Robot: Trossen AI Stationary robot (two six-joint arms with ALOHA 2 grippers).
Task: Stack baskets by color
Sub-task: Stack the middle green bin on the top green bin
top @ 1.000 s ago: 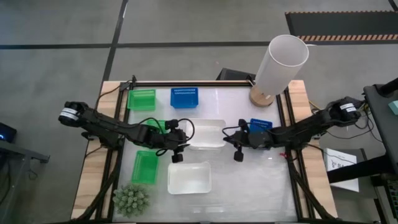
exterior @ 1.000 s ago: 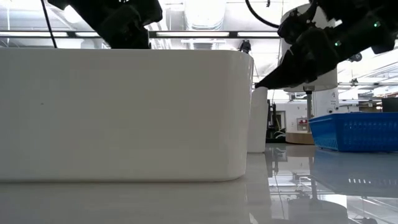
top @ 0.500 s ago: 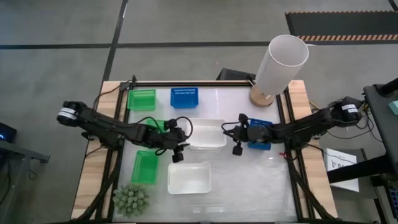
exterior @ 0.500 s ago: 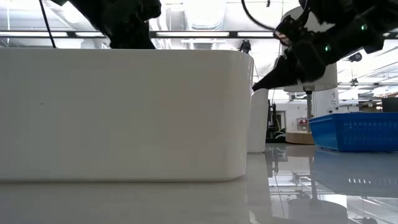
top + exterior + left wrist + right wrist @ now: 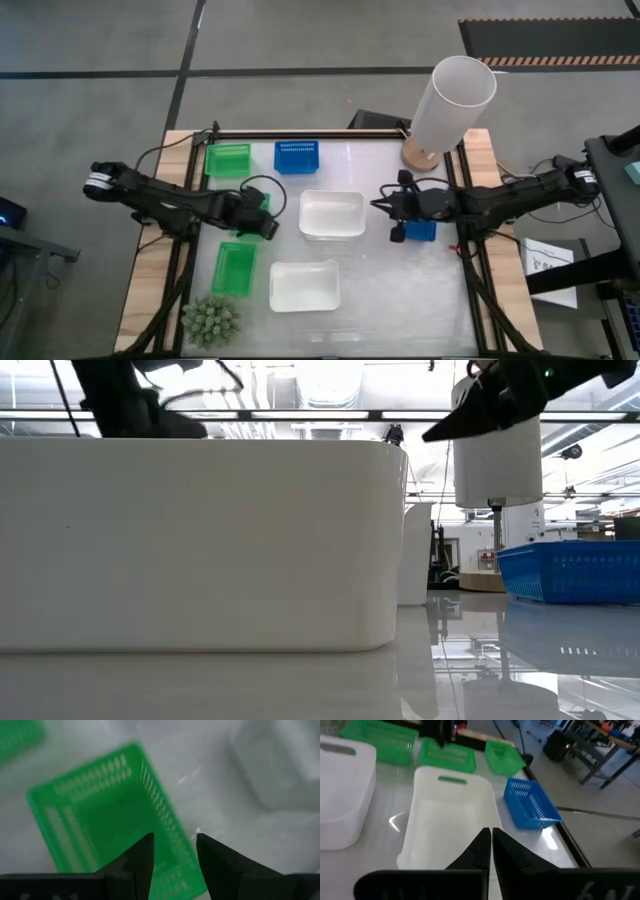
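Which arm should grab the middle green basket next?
Left. The left gripper is open and right over that green basket, its fingers still above the rim. The right gripper is shut, just right of the white basket, beside a blue basket.

Low view: white basket wall fills most of the frame, both arms above it.

A white basket (image 5: 200, 545) stands close to the camera on the glossy tabletop (image 5: 500, 670), its plain side spanning from the picture's left edge past the middle, reflection visible beneath. Behind its far corner a second white basket (image 5: 414, 555) shows partly. At the picture's right, farther back, a blue basket (image 5: 570, 572) with slotted sides rests on the tabletop. A tall white cylinder (image 5: 497, 465) stands behind. The right tool (image 5: 450, 428) hangs at upper right, its fingers pressed together to a point. The left arm (image 5: 120, 400) shows dark at upper left, tool hidden behind the basket rim.
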